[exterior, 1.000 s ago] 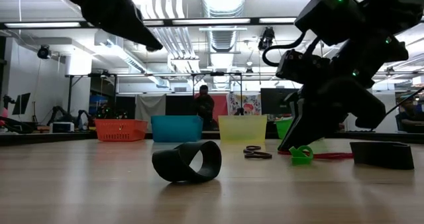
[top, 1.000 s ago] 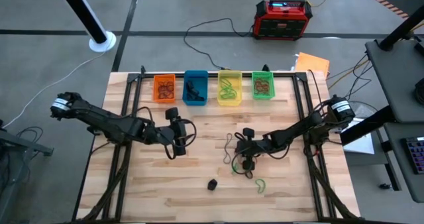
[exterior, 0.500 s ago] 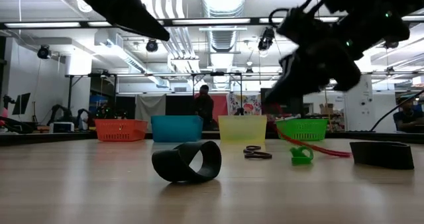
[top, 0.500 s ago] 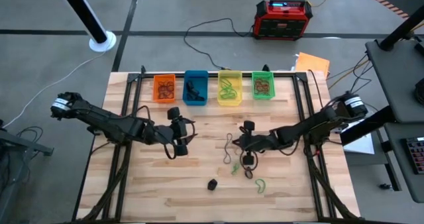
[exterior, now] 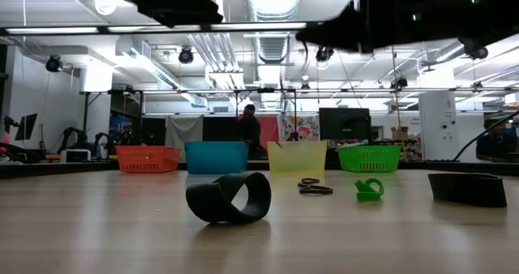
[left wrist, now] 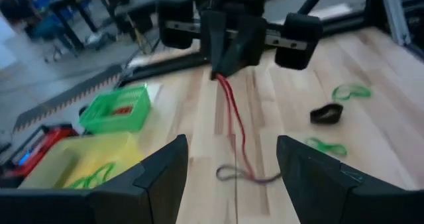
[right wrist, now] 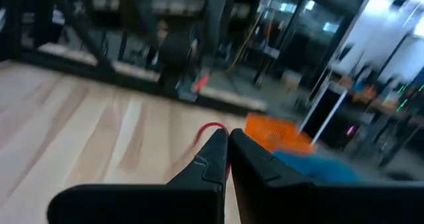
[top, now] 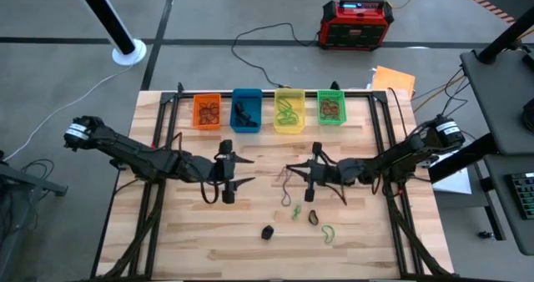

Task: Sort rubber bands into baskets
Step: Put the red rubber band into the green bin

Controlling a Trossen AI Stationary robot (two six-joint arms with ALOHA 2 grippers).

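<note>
Four baskets stand in a row at the table's far edge: orange (top: 207,111), blue (top: 245,109), yellow (top: 289,109) and green (top: 330,107), each with bands inside. My right gripper (top: 290,168) is above the table's middle, level, pointing toward the table's left, shut on a red rubber band (left wrist: 233,118). My left gripper (top: 248,171) faces it from the left, open and empty. Loose bands lie on the wood nearer the front: two green ones (top: 295,211) (top: 329,232), a black one (top: 313,218) and a black clump (top: 267,231). My right gripper pinches the red band's upper end (left wrist: 220,77) between its two shut fingertips (right wrist: 215,148), coming level from the table's right. The band hangs below the fingers in a thin double strand. Its lower end (left wrist: 246,174) hangs in the air above a grey-brown loop (left wrist: 228,174).
A black frame rail (top: 275,92) runs behind the baskets and down both table sides. A red-black box (top: 355,23) and cables lie on the floor beyond. A wide black band (exterior: 466,188) lies at the low view's right. A person stands far off in the room (exterior: 250,128).
My right gripper has risen from the wood and gone toward the table's left and far edge, tipping from pointing down to level, still shut on the red band. The band has been drawn up off the table, its lower end too.
</note>
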